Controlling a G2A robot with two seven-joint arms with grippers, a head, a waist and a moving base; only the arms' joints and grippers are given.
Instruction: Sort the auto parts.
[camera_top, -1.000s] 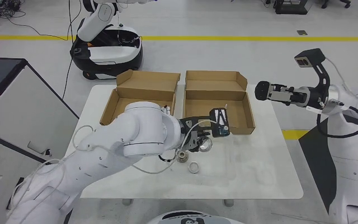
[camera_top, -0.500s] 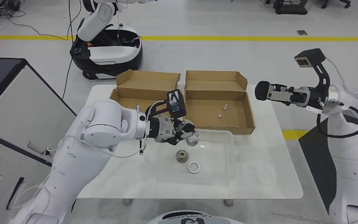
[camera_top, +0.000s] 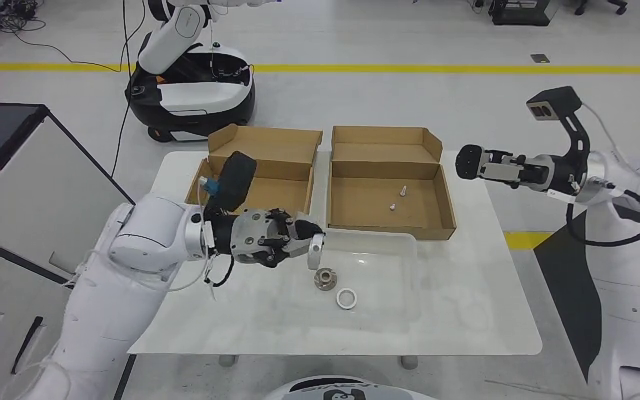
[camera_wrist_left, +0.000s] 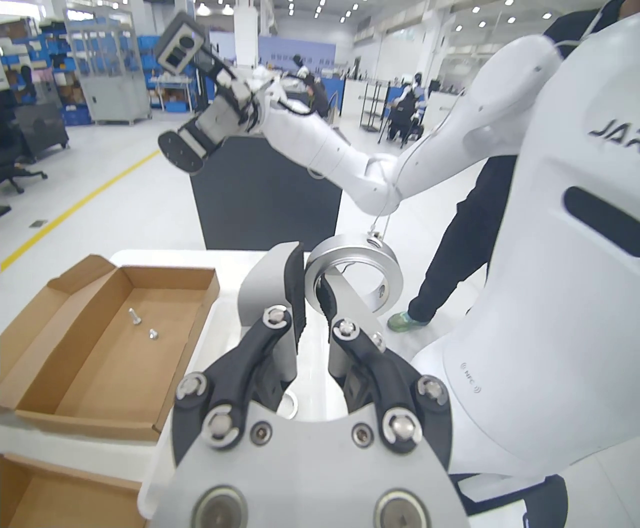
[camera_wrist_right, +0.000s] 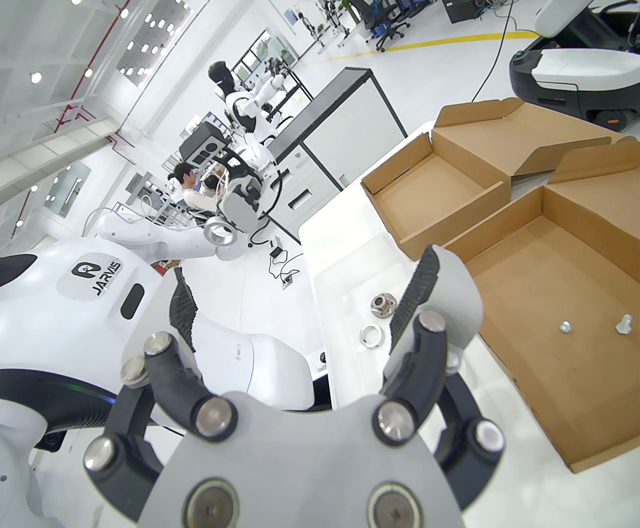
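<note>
My left gripper (camera_top: 313, 250) (camera_wrist_left: 311, 287) is shut on a silver metal ring (camera_wrist_left: 351, 272), held over the left edge of the white tray (camera_top: 392, 288), just in front of the left cardboard box (camera_top: 262, 185). In the tray lie a flanged metal hub (camera_top: 322, 278) (camera_wrist_right: 382, 304) and a smaller ring (camera_top: 347, 298) (camera_wrist_right: 372, 335). Two bolts (camera_top: 393, 208) (camera_wrist_right: 566, 326) lie in the right cardboard box (camera_top: 362, 200). My right gripper (camera_top: 465, 162) (camera_wrist_right: 305, 297) hangs open with nothing in it beyond the right box's far right side.
The two boxes stand side by side at the back of the white table (camera_top: 470, 320), their lids folded back. Another robot's base (camera_top: 190, 95) stands on the floor behind the table. A light grey cabinet (camera_top: 40, 190) is at the left.
My left arm has swung to the left with the ring in its gripper, from over the tray's middle to its left edge. The right arm has kept still.
</note>
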